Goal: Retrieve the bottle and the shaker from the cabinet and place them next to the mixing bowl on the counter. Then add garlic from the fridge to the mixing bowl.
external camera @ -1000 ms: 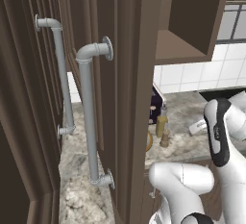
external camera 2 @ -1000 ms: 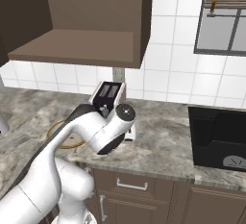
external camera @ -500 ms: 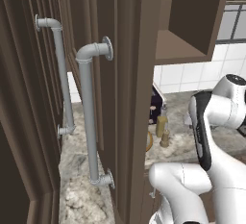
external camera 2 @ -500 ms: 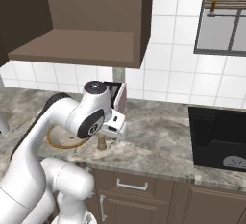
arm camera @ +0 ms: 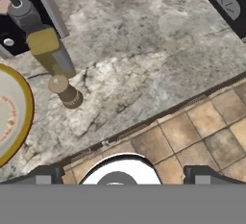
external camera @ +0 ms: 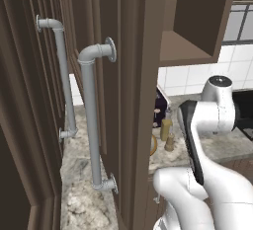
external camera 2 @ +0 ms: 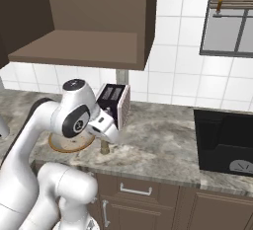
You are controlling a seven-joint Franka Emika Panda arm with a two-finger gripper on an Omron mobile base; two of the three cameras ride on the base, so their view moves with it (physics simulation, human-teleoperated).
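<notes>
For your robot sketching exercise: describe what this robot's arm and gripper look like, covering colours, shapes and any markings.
The arm is made of glossy white, rounded tubular segments with bulbous joints. Dark grey-black bands and a black round cap with a small ring mark sit at the joints. The gripper shows two small dark, blocky finger tips. No cables or lettering are visible.

Bare counter (arm camera: 158, 40) lies open beside the bottle (arm camera: 45, 45) and shaker (arm camera: 65, 92).

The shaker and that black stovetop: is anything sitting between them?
No. In the hand view, only bare marbled counter lies between the shaker and the stovetop.
</notes>
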